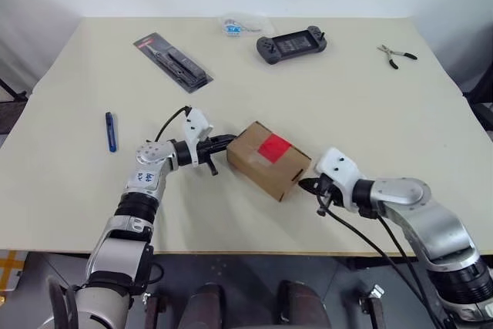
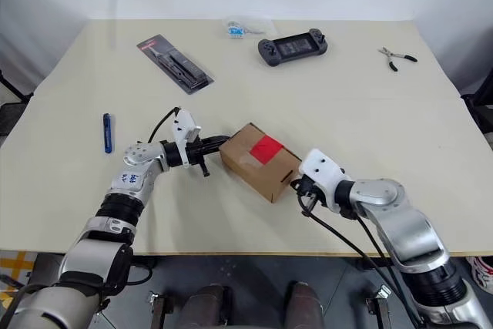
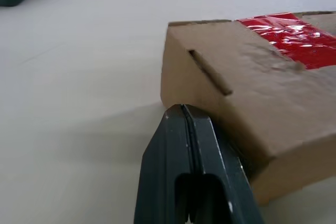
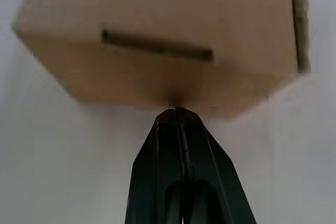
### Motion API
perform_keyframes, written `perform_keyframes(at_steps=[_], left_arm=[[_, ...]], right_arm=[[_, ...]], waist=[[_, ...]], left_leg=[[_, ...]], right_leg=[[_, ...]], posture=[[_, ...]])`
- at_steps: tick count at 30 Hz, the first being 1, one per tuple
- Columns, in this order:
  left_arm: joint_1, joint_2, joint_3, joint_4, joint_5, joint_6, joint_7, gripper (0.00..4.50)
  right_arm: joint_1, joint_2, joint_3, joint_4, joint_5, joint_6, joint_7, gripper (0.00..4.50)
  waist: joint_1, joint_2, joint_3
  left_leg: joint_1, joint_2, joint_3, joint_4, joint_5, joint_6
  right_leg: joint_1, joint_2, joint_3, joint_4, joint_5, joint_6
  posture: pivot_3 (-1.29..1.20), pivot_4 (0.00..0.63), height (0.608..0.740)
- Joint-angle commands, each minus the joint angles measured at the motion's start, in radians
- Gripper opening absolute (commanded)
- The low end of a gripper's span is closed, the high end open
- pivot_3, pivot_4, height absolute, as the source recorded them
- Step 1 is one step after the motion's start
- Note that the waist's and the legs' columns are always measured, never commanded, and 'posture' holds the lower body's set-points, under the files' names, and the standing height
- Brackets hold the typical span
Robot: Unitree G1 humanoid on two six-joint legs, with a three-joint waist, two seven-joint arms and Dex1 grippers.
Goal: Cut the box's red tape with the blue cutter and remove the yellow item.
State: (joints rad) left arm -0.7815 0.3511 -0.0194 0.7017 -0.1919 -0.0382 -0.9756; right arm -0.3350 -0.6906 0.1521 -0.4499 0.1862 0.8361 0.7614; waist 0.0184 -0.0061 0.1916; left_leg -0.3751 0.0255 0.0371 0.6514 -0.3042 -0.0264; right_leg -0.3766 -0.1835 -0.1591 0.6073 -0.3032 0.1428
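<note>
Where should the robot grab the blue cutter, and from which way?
Probably around the middle of the blue cutter, coming straight down from above. It lies flat and alone on the table, slim like a pen, so a claw could close across its narrow width. The left claw, now shut by the box, is nearer.

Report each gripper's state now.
Left gripper: jaws closed, holding nothing, tip at the box.
Right gripper: jaws closed, holding nothing.

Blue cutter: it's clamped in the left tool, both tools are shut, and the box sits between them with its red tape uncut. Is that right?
Not quite. The blue cutter lies on the table, apart from the left tool, as the left eye view shows. The rest stands: both tools are shut, and the box sits between them, the right tool at its other side, its red tape uncut.
</note>
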Motion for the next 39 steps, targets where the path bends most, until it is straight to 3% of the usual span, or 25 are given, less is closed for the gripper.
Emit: perform_keyframes(at_steps=[1, 12, 18, 23, 27, 30, 37, 39], left_arm=[[-0.004, -0.007, -0.024, -0.05, -0.012, 0.023, -0.066, 0.0], [0.093, -0.028, -0.031, -0.22, -0.013, 0.097, -0.061, 0.0], [0.094, -0.019, -0.02, -0.183, 0.015, 0.063, 0.007, 0.0], [0.093, 0.018, -0.003, -0.163, 0.025, 0.039, 0.04, 0.0], [0.084, 0.087, 0.064, -0.205, -0.023, 0.125, 0.063, 0.86], [0.108, 0.108, 0.104, -0.263, -0.046, 0.15, 0.096, 1.81], [0.306, 0.165, 0.234, -0.613, -0.134, 0.309, 0.211, 3.99], [0.362, 0.181, 0.267, -0.692, -0.157, 0.356, 0.239, 4.48]], right_arm=[[-0.024, -0.004, 0.0, -0.048, 0.019, 0.008, 0.0, 0.03], [0.084, -0.156, -0.078, -0.13, 0.066, 0.027, 0.073, 0.03], [0.103, -0.237, -0.054, -0.114, 0.061, 0.059, 0.093, 0.03], [0.145, -0.27, -0.083, -0.02, 0.033, -0.055, 0.087, 0.03], [0.104, -0.3, -0.148, 0.257, -0.083, -0.259, -0.011, 0.89], [0.028, -0.284, -0.165, 0.374, -0.107, -0.366, -0.037, 1.92], [-0.215, -0.136, -0.222, 0.572, -0.017, -0.551, -0.001, 4.39], [-0.233, -0.114, -0.222, 0.596, -0.001, -0.644, 0.052, 4.5]], waist=[[0.002, 0.0, 0.0], [0.006, -0.002, 0.001], [0.005, -0.003, 0.001], [0.005, -0.003, 0.001], [0.005, -0.004, 0.002], [0.005, -0.004, 0.002], [-0.025, -0.004, 0.002], [-0.022, -0.004, 0.002]], left_leg=[[0.0, 0.0, 0.0, 0.0, 0.0, 0.0], [-0.001, 0.0, 0.0, 0.002, -0.001, 0.001], [-0.001, 0.0, 0.0, 0.004, -0.001, 0.001], [-0.002, 0.0, 0.0, 0.005, -0.002, 0.002], [-0.002, 0.0, 0.001, 0.007, -0.002, 0.003], [-0.003, 0.0, 0.001, 0.01, -0.002, 0.003], [-0.002, 0.002, 0.002, 0.009, -0.002, 0.003], [-0.002, 0.002, 0.001, 0.008, -0.002, 0.003]], right_leg=[[0.0, 0.0, 0.0, 0.0, 0.0, 0.0], [0.0, 0.0, 0.0, 0.0, 0.0, 0.001], [0.0, 0.0, 0.001, 0.0, 0.001, 0.0], [0.001, 0.0, 0.001, 0.0, 0.001, 0.0], [0.001, 0.0, 0.001, 0.0, 0.002, 0.001], [0.001, 0.0, 0.002, 0.0, 0.004, 0.001], [0.001, 0.001, 0.002, 0.0, 0.005, 0.001], [0.001, 0.001, 0.002, 0.0, 0.005, 0.001]], posture=[[0.0, 0.15, 0.74], [0.0, 0.15, 0.74], [0.0, 0.15, 0.74], [0.0, 0.15, 0.74], [0.0, 0.15, 0.74], [0.0, 0.15, 0.74], [0.0, 0.15, 0.74], [0.0, 0.15, 0.74]])
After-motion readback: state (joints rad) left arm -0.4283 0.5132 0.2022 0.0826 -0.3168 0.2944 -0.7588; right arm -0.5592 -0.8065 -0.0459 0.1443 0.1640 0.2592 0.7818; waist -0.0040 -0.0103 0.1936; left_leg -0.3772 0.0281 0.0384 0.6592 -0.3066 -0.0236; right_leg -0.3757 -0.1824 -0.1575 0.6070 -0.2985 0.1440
